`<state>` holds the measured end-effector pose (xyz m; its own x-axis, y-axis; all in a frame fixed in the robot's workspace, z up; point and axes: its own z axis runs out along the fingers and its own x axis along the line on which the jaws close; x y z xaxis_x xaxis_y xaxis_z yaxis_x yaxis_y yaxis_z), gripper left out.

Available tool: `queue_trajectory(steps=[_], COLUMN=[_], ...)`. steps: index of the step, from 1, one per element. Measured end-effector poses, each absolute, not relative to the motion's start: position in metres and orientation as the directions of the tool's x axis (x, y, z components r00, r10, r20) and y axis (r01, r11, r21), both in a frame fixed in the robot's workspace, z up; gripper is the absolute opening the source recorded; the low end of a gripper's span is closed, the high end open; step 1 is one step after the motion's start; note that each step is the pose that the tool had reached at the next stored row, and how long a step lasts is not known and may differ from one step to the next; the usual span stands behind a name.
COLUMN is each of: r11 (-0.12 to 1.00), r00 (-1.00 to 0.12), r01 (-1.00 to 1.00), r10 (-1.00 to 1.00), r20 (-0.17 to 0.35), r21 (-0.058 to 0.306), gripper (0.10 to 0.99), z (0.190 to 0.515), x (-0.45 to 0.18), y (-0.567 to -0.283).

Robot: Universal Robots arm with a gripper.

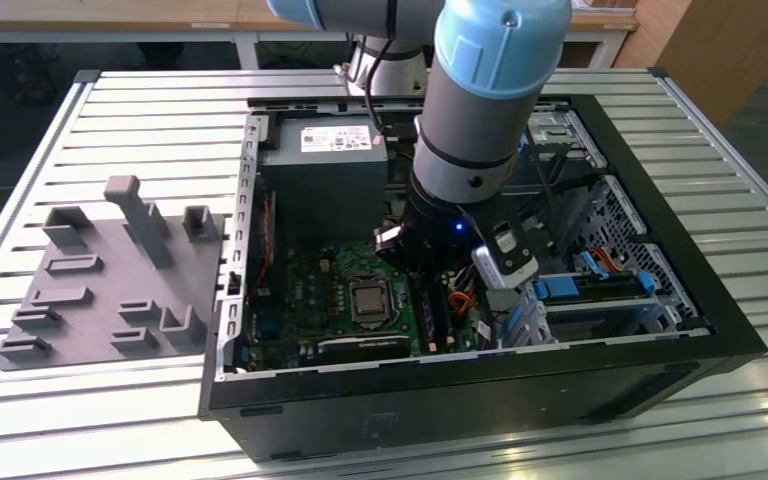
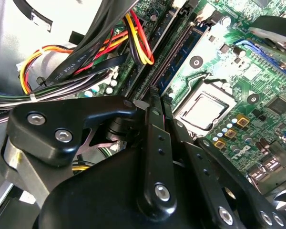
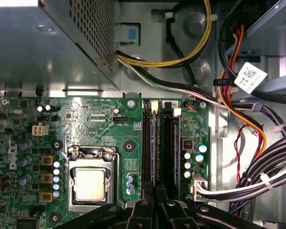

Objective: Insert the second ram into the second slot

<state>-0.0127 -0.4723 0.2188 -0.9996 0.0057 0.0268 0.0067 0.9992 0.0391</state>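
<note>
A thin blue ram stands on edge in a memory slot on the motherboard, next to the processor socket. In the first wrist view the same blue strip runs along the slot, with a dark slot beside it. I cannot tell if this is the second ram or which slot it is in. My gripper is shut, its flat fingers pressed together with nothing seen between them. The tips are at the near end of the strip. In the exterior view the gripper reaches down into the open case.
The grey power supply fills the far left corner of the case. Bundled cables hang close beside the slots. Drive bays with blue latches are at the exterior view's right. A grey fixture lies on the slatted table at the left.
</note>
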Motion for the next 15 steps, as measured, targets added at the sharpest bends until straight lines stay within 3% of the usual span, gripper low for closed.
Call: queue_trajectory(steps=[15], r11=[0.999], r00=[-1.000], r01=[0.012], r10=[0.011], r20=[0.027], r21=[0.039], gripper=[0.137], z=[0.2177], x=[-0.0120], y=[-0.4722])
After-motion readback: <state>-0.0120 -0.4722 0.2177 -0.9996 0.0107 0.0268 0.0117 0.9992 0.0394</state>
